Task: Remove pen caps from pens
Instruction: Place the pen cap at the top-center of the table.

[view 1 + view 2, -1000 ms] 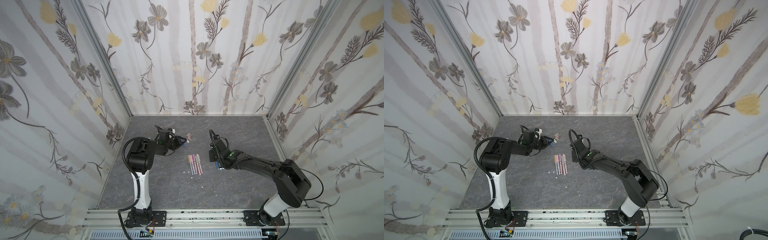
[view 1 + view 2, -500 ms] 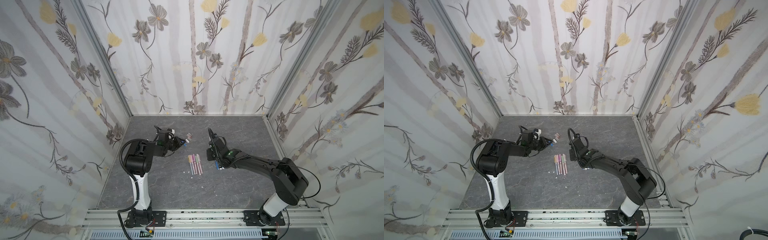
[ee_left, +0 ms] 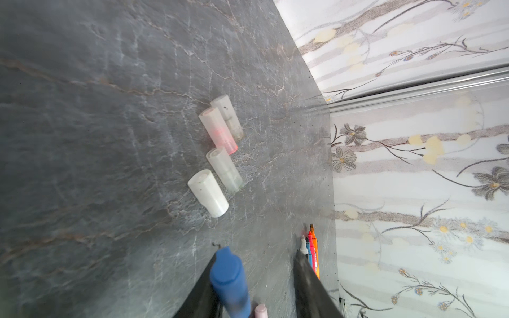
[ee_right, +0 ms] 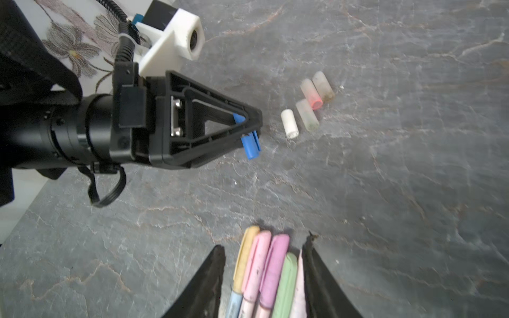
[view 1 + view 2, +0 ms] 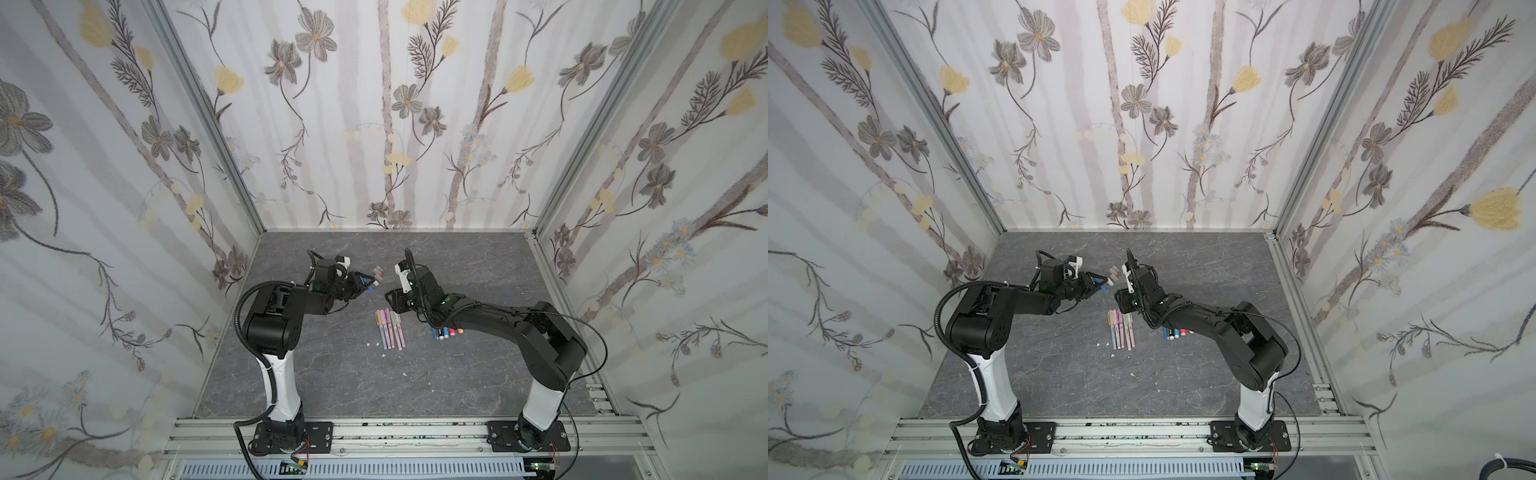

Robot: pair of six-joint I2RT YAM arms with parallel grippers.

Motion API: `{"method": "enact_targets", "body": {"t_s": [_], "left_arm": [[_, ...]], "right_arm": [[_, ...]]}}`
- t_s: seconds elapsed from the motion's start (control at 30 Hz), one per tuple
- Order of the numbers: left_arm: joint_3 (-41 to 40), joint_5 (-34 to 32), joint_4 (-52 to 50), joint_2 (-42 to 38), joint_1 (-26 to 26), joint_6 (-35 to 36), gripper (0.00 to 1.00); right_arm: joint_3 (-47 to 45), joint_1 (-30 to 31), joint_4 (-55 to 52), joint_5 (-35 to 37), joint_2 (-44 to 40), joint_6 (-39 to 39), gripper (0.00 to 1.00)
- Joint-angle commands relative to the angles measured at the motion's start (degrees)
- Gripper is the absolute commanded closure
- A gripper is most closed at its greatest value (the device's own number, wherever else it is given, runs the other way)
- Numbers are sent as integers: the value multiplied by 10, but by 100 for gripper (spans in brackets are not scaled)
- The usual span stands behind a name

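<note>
Blue cap (image 3: 228, 275) sits crosswise in the left gripper (image 3: 257, 250), against one side — jaws apart, unclamped — just far of the pens (image 4: 272, 261). Right gripper (image 4: 264, 242), jaws apart, has shifted left over them.

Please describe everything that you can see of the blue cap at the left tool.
The blue cap is a short, stubby cylinder of opaque mid-blue plastic with a rounded closed end. It sits between the fingers of the left tool, sticking out past their tips and tilted. In the left wrist view it leans on one finger, while the other stands clear of it. It seems raised above the table; four loose caps lie just beyond it.
</note>
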Motion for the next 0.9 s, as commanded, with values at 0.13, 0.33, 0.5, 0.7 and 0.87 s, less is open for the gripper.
{"method": "enact_targets", "body": {"t_s": [0.13,0.33,0.5,0.7,0.87], "left_arm": [[-9,27,47,-7,2,-27,60],[-13,23,53,7,9,-28,60],[-18,24,57,7,9,-30,60],[-18,25,59,9,11,-31,60],[-16,26,67,18,12,-36,60]], "right_arm": [[61,-3,45,-27,71,-26,52],[116,-6,28,-25,127,-29,51],[151,-9,19,-17,165,-31,51],[178,-10,0,-7,190,-35,51],[190,-11,-9,5,202,-36,52]]}}
